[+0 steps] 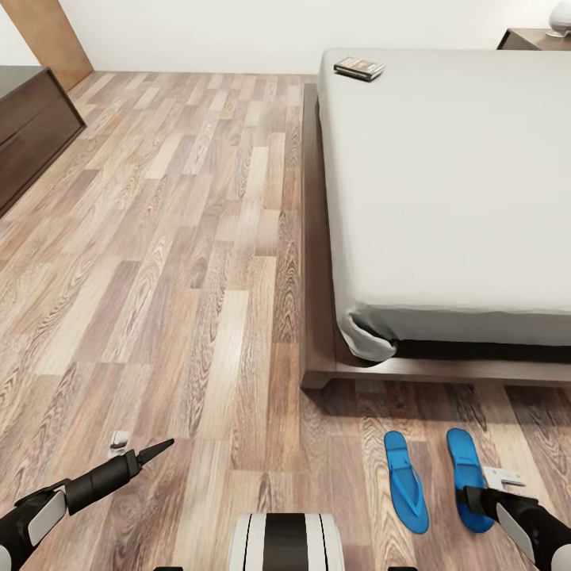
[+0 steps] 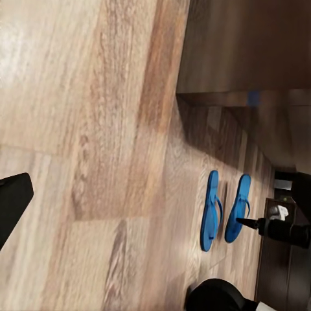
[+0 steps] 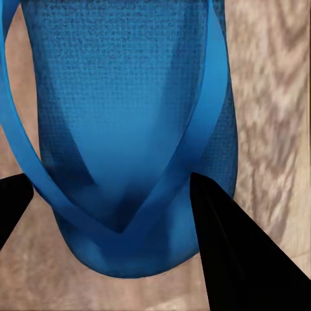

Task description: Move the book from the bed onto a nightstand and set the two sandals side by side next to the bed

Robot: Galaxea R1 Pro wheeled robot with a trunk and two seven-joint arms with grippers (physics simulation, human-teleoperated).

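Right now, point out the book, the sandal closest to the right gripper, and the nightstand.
book (image 1: 359,69), head view, middle of its dark cover on the bed's far corner.
right-hand sandal (image 1: 463,460), head view, its blue sole ahead of the gripper.
nightstand (image 1: 525,38), head view, its dark glossy top.

Wood-plank floor (image 1: 182,262), white wall (image 1: 206,32), dark low cabinet (image 1: 28,127).
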